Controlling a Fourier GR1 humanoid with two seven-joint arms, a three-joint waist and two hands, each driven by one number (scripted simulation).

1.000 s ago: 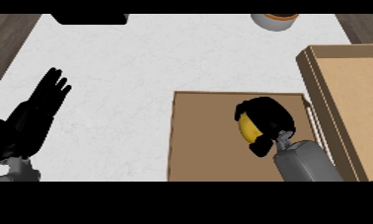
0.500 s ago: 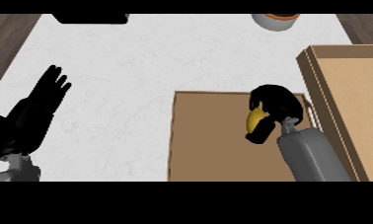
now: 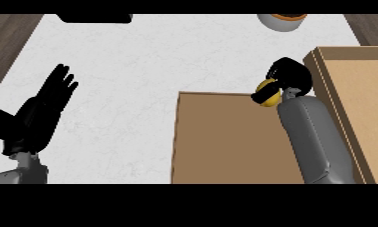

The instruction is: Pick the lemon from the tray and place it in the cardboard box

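Right hand (image 3: 290,77): it is curling round the lemon (image 3: 267,94), fingers and thumb wrapping the fruit from above and from the right; its grey forearm is rising from the lower edge and leaning slightly leftward toward the wrist
Left hand (image 3: 46,105): it is resting at the left side with its fingers straight, spread apart and pointing up and a little to the right; it is holding nothing; its forearm is entering at the lower left corner
Lemon: one, yellow; it is showing at the lower left of the right hand's fingers, partly hidden by them; it is sitting in the view over the far edge of the tray (image 3: 221,141), near that edge's right end; it is held up in the right hand just left of the cardboard box (image 3: 345,91), outside the near wall
Tray: one, brown and flat; it is lying on the white counter (image 3: 162,61), with the right forearm crossing its right part
Cardboard box: one, tan, open-topped; it is standing at the right edge, just beside the tray
Other things: one round pot (image 3: 282,20) with an orange inside is sitting at the far edge, cut off by the top; one dark object (image 3: 94,18) is lying at the far left, also cut off
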